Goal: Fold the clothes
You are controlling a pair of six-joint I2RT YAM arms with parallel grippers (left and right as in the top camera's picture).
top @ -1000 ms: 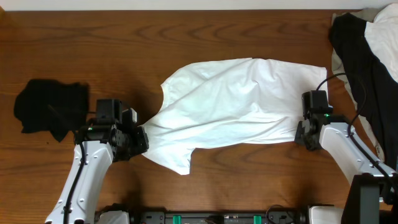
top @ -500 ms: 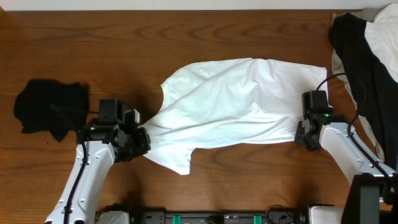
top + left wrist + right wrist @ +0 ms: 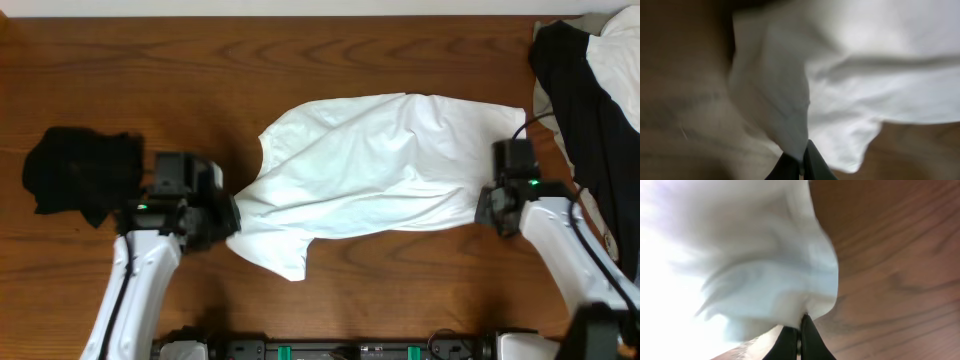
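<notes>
The white T-shirt [image 3: 370,165] lies spread across the middle of the wooden table, wrinkled, with no print showing. My left gripper [image 3: 228,215] is shut on its left edge; the left wrist view shows the cloth [image 3: 840,75] pinched between the fingers [image 3: 801,167] and lifted. My right gripper [image 3: 484,210] is shut on the shirt's lower right corner; the right wrist view shows the cloth [image 3: 760,270] pinched in the fingers [image 3: 800,342] above the table.
A small black folded garment [image 3: 80,172] lies at the left, close behind my left arm. A large black garment heaped with pale cloth [image 3: 590,110] fills the right edge, beside my right arm. Bare wood [image 3: 200,70] runs along the back.
Both grippers have risen slightly with the cloth still pinched. Neither one shifted noticeably left or right. The shirt's outline is nearly unchanged.
</notes>
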